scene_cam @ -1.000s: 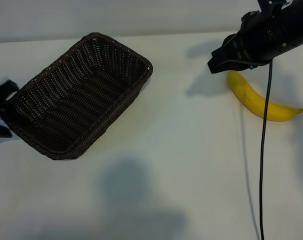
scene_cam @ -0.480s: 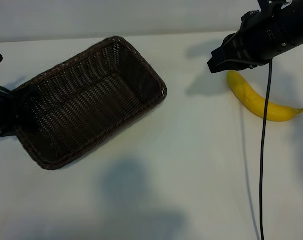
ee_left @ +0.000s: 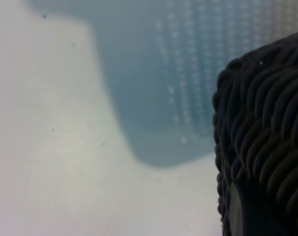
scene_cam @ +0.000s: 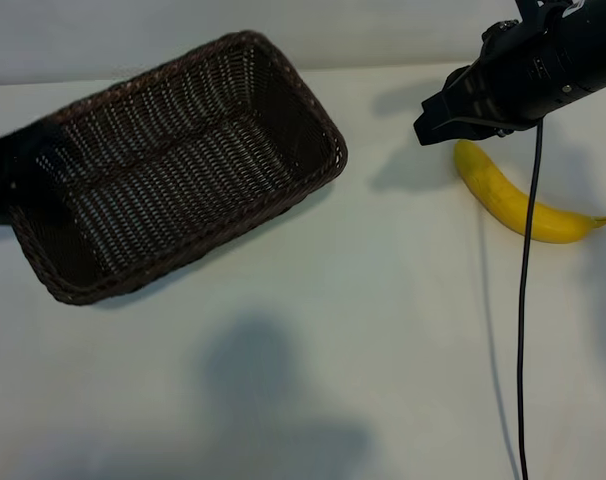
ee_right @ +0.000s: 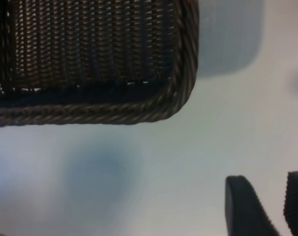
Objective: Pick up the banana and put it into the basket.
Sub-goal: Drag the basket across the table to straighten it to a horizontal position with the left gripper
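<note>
My left end effector (scene_cam: pixel 5 170) is clamped on the rim of the one wicker basket (scene_cam: pixel 183 160), tilting it off the desk (scene_cam: pixel 313 330). My right end effector (scene_cam: pixel 438 118), fingers apart, hovers beside the single banana (scene_cam: pixel 513 200).

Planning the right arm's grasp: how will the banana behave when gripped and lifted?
The banana looks smooth-skinned, so it may slip in a light grip. Its curve could let it swivel on the table if nudged off-centre. It seems stiff enough to lift whole from its middle, though hard squeezing would probably bruise it.
</note>
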You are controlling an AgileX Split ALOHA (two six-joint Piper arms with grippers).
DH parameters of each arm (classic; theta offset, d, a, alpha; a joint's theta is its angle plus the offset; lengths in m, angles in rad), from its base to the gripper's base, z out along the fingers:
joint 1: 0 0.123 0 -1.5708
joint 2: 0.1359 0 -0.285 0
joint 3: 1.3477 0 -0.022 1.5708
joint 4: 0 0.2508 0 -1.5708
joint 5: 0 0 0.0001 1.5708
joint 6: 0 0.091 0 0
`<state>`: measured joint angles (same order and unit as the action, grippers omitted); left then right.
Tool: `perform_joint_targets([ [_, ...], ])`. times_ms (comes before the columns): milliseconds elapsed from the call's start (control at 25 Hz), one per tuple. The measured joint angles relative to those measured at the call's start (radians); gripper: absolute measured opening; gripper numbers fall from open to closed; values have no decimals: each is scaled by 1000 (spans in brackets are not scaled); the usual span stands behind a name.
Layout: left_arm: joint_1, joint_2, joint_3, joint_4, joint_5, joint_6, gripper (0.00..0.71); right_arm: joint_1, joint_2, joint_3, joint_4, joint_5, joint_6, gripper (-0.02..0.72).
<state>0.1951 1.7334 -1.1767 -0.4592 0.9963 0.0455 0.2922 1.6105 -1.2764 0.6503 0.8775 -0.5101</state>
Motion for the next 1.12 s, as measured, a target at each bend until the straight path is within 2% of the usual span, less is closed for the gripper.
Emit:
perform_joint_targets([
  [120,-31,61,-79,42,49,3,178,0,0,0,1,0,0,248],
  [480,-232,314,-412,73,128,3,178,0,0,0,3,3,0,248],
  [640,-292,426,-575,67,179,6,178,0,0,0,3,13,0,248],
  [800,-312,496,-653,67,179,5,178,0,0,0,3,17,0,248],
  [1120,-331,558,-663,31,171,90,178,0,0,0,3,17,0,248],
])
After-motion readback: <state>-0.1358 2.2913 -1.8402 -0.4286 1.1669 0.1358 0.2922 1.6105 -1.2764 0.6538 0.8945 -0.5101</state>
